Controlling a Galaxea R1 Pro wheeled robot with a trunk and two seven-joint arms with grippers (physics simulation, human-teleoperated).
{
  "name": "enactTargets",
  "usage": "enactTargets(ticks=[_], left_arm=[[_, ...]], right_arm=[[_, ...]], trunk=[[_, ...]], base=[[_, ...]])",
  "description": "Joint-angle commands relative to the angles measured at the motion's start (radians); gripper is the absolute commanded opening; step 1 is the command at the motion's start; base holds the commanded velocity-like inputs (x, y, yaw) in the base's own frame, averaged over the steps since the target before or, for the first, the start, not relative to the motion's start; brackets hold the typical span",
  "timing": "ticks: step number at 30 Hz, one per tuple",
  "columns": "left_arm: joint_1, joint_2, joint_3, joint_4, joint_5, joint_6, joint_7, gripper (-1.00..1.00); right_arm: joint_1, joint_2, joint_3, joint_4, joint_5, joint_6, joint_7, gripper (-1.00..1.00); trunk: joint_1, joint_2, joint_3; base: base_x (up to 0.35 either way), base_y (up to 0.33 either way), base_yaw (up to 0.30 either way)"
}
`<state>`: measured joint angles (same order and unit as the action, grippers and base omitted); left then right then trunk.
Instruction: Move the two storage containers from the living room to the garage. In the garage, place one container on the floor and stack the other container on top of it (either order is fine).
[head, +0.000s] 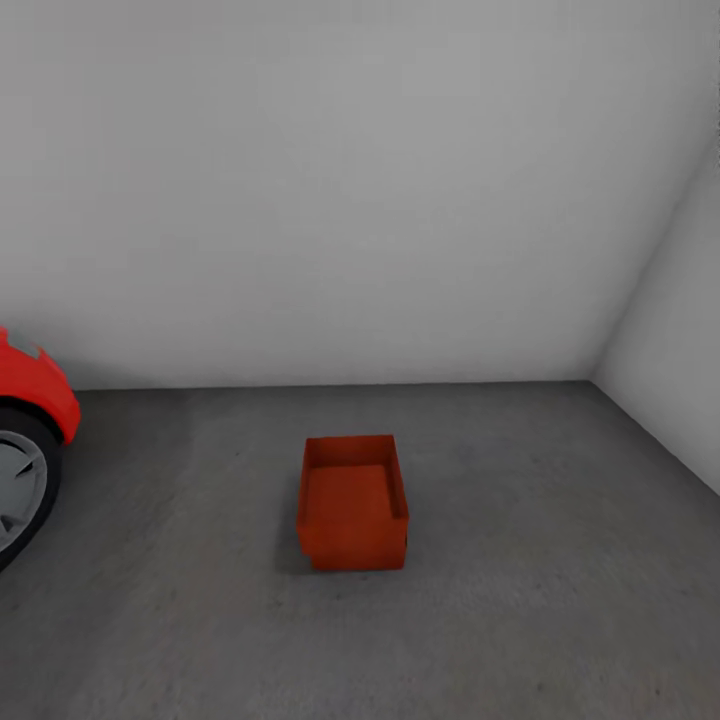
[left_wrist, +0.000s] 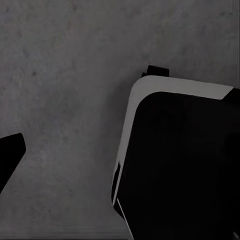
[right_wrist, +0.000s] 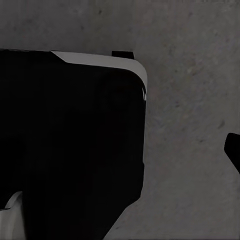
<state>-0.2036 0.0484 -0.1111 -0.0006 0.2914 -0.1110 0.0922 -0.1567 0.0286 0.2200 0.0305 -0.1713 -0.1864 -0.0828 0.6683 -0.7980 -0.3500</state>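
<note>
Sitting alone on the floor (head: 560, 560), one storage container (head: 352, 503); fingers' spread cannot be told.

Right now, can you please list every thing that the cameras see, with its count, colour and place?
storage container: one, orange-red, open top, upright on the floor, about the middle of the head view.
car: one, red body with a dark tyre and grey wheel, at the left edge of the head view; only its end is in frame.
floor: one, dark grey, rough; also under both wrist cameras.
walls: two, white-grey, meeting in a corner at the right, behind the container.
robot body: black with a light rim, seen from the left wrist; a similar black part is seen from the right wrist. I cannot tell whether either tool is open or shut.
</note>
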Motion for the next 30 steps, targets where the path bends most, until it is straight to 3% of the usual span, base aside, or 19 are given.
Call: enactTargets(ticks=[1,30], left_arm=[[0.002,-0.002,-0.009,0.000,0.008,-0.003,0.002,1.00],[0.012,-0.004,-0.013,-0.011,-0.002,-0.013,0.004,1.00]], right_arm=[[-0.001,0.001,0.009,0.003,-0.010,-0.006,-0.002,1.00],[-0.001,0.001,0.009,0.003,-0.010,-0.007,-0.002,1.00]], trunk=[[0.000,-0.001,0.001],[0.000,-0.001,0.046]], base=[[0.000,0.000,0.000],[0.000,0.000,0.000]])
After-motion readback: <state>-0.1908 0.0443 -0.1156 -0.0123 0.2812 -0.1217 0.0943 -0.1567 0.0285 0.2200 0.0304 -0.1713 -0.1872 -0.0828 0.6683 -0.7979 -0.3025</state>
